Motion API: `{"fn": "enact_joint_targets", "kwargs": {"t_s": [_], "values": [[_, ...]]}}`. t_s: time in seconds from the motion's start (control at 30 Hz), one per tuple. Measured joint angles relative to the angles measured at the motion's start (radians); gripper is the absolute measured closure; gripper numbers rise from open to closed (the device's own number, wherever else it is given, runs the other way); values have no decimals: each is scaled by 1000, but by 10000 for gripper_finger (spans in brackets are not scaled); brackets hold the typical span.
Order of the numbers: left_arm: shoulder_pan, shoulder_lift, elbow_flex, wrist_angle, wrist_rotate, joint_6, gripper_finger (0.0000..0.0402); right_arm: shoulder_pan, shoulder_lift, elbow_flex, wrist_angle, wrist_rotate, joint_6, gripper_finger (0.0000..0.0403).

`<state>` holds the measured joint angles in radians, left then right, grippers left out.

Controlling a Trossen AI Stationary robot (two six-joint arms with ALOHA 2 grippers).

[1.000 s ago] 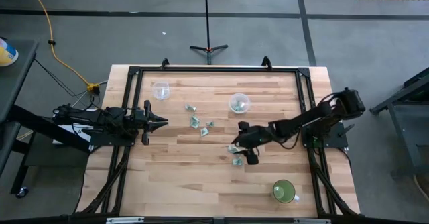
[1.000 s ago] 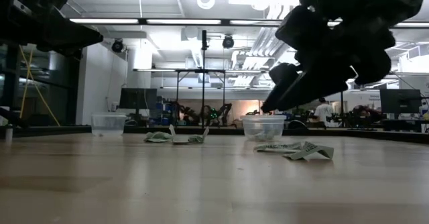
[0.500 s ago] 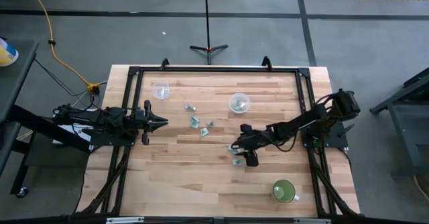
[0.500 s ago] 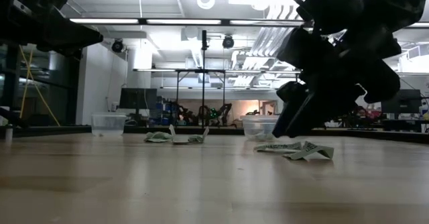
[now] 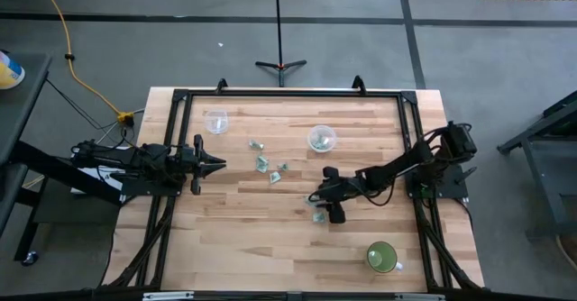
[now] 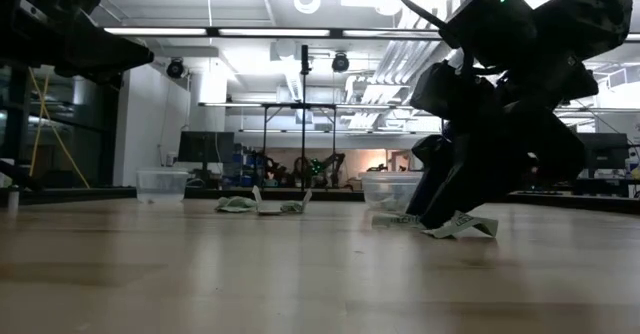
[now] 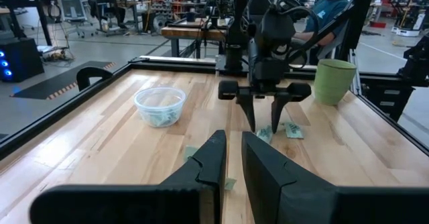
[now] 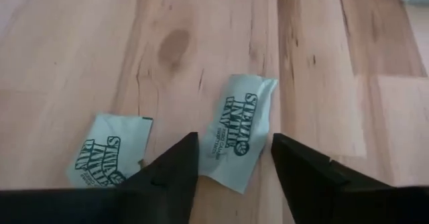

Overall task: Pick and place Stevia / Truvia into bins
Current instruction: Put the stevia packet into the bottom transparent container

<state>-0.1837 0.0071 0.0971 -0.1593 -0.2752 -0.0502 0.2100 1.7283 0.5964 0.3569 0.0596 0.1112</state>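
My right gripper [image 8: 231, 167] straddles one packet [image 8: 238, 138]; a second packet [image 8: 107, 158] lies just beside. Bare table [image 5: 234, 220] surrounds them.

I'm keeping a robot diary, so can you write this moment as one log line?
right claw: open, down astride a Stevia packet | left claw: waiting at table's left, nearly shut, empty | cup: holds packets

Two pale green-and-white Stevia packets [image 8: 238, 133] lie flat on the wood near table centre (one printed side up, beside a second [image 8: 107, 158]). More packets [image 5: 262, 164] sit scattered at ten o'clock. One clear cup [image 5: 322, 139] stands at twelve; another [image 5: 216, 122] at ten.
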Motion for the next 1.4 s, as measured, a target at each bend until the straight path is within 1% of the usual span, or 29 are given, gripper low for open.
{"fn": "enact_joint_targets", "kwargs": {"t_s": [0.1, 0.3, 0.33, 0.37, 0.43, 0.5, 0.6, 0.67, 0.73, 0.83, 0.9, 0.93, 1.0, 1.07, 1.13, 1.27, 1.4], "values": [[0, 0, 0, 0, 0, 0, 318, 0, 2, -1, 31, -15, -39, 267], [0, 0, 0, 0, 0, 0, 318, -4, 3, -1, 59, -15, -96, 383], [0, 0, 0, 0, 0, 0, 318, -6, 3, -1, 65, -15, -110, 392], [0, 0, 0, 0, 0, 0, 318, -7, 3, -1, 71, -12, -116, 394], [0, 0, 0, 0, 0, 0, 318, -7, 2, -2, 99, 14, -122, 385], [0, 0, 0, 0, 0, 0, 318, -8, -10, -2, 122, 44, -170, 386], [0, 0, 0, 0, 0, 0, 318, -17, -68, -2, 121, 105, -261, 399], [0, 0, 0, 0, 0, 0, 318, -33, -129, -2, 103, 155, -293, 395], [0, 0, 0, -1, 0, 0, 318, -52, -196, -2, 66, 204, -330, 395], [0, 0, 0, -2, 0, 0, 318, -91, -300, -2, -41, 328, -372, 401], [0, 0, 0, -2, 0, 0, 318, -134, -350, -2, -122, 396, -360, 399], [0, 0, 0, -2, 0, 0, 318, -159, -368, -2, -160, 407, -347, 400], [0, 0, 0, -3, 0, 0, 318, -212, -383, -2, -211, 387, -321, 401], [0, 0, 0, -3, 0, 0, 318, -259, -382, -2, -232, 327, -310, 400], [0, 0, 0, -2, 0, 0, 318, -301, -366, -2, -232, 294, -294, 400], [0, 0, 0, -2, 0, 0, 318, -376, -338, -2, -248, 294, -285, 399], [0, 0, 0, -4, 0, 0, 318, -429, -316, -2, -237, 289, -242, 382]]}}
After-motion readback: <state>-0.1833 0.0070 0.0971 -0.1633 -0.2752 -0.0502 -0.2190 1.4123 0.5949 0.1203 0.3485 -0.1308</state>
